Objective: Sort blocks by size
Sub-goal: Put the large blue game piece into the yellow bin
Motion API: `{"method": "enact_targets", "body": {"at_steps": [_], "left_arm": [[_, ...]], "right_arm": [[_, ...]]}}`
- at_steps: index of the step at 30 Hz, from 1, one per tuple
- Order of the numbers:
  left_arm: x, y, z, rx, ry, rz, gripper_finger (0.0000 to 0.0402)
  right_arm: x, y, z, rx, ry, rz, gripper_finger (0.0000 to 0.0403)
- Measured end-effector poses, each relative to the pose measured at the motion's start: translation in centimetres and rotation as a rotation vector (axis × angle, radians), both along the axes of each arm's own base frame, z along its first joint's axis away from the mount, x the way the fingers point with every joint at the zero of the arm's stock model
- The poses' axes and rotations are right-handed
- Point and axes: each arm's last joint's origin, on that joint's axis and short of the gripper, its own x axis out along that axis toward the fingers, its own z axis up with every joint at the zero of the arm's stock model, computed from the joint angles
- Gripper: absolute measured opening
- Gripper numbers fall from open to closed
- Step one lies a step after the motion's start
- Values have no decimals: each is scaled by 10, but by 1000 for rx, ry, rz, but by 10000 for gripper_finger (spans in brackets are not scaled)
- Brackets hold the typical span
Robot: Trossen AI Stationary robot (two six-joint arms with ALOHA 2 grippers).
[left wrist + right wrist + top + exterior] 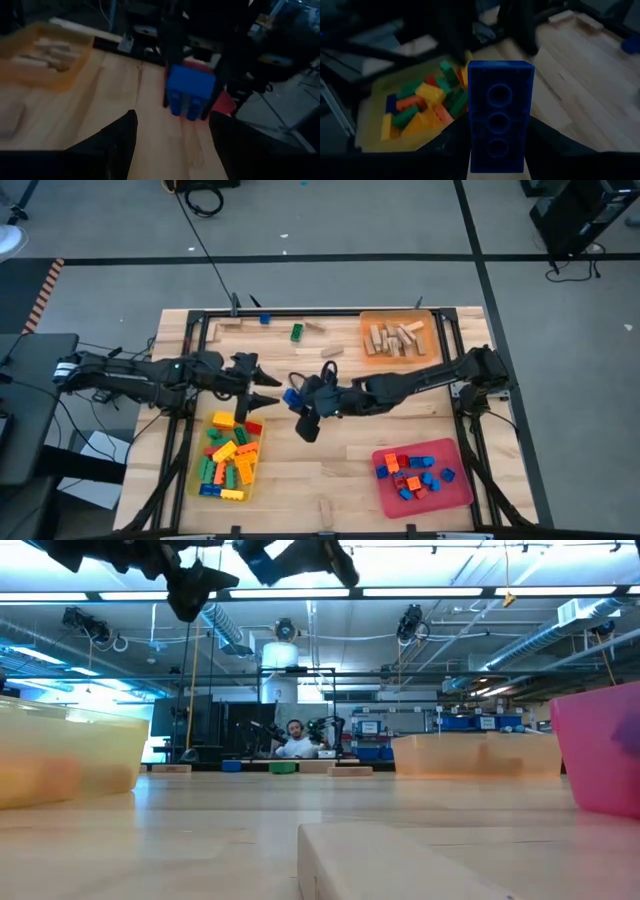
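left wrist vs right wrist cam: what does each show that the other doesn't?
Only the left wrist view: the orange tray with wooden pieces, and the left gripper, open and empty. Only the right wrist view: the yellow tray of mixed bricks, and the round sockets on the block's underside. Both: the blue block held in the right gripper.

The wooden surface point(340, 460) carries three flat trays. The orange tray point(366, 322) sits at its far right corner. The yellow tray point(258, 470) lies toward the surface's near left, the red tray point(455, 492) toward its near right. Beyond the surface, a person point(295, 743) sits far back in the room.
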Motion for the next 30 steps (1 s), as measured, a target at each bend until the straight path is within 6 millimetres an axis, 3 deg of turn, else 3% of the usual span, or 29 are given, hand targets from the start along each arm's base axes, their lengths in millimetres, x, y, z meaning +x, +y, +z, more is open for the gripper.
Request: {"method": "enact_targets", "body": {"at_steps": [3,8,13,30], "left_arm": [[5,0,-5,-33,30,-5,255],[11,-1,-10,-56,56,0,255],[17,-1,-7,-55,6,-2,255],[55,0,-11,-41,-187,-36,255]], "right_arm": [[-3,-6,-8,21,-95,13,150],[-31,-17,-29,72,-200,8,150],[-51,-26,-45,150,-423,84,150],[-52,-37,-47,126,-492,146,150]]}}
